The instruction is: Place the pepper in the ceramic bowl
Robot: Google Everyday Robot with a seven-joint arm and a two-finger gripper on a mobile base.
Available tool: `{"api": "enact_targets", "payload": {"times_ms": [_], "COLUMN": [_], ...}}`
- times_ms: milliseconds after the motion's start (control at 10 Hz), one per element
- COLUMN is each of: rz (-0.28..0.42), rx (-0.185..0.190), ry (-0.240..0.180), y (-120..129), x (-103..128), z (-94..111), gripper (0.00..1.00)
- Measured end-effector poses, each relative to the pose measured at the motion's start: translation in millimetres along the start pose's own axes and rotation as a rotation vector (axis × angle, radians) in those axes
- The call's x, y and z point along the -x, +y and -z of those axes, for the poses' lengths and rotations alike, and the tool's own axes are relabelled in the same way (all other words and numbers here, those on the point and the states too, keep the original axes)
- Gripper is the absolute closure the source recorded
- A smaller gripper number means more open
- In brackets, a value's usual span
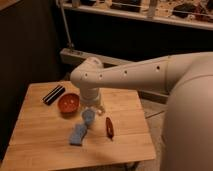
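Note:
The pepper (pixel 108 126), slender and dark red, lies on the wooden table (pixel 40 135) to the right of a small light-blue cup (pixel 88 117). The ceramic bowl (pixel 68 103), round and orange-red, sits further left and back. My gripper (pixel 95 107) hangs from the white arm, well above the table between the bowl and the pepper, right behind the blue cup. It holds nothing that I can see.
A blue sponge-like block (pixel 78 134) lies in front of the cup. A dark ribbed oblong object (pixel 53 94) lies at the table's back left. A dark wall and a shelf stand behind the table. My large white arm fills the right side.

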Motion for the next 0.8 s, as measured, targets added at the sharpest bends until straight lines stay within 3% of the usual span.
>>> {"api": "enact_targets", "payload": {"times_ms": [200, 400, 600, 800], "rz": [-0.085, -0.109, -0.089, -0.056], "rx": [-0.002, 0.005, 0.003, 0.029], "ry": [-0.057, -0.084, -0.093, -0.087], "y": [-42.2, -64.0, -72.8, -67.6], "x": [-10.9, -27.6, -38.8, -43.7], "z": [-8.6, -25.8, -46.6, -68.2], "gripper": [0.26, 0.26, 0.26, 0.26]}}
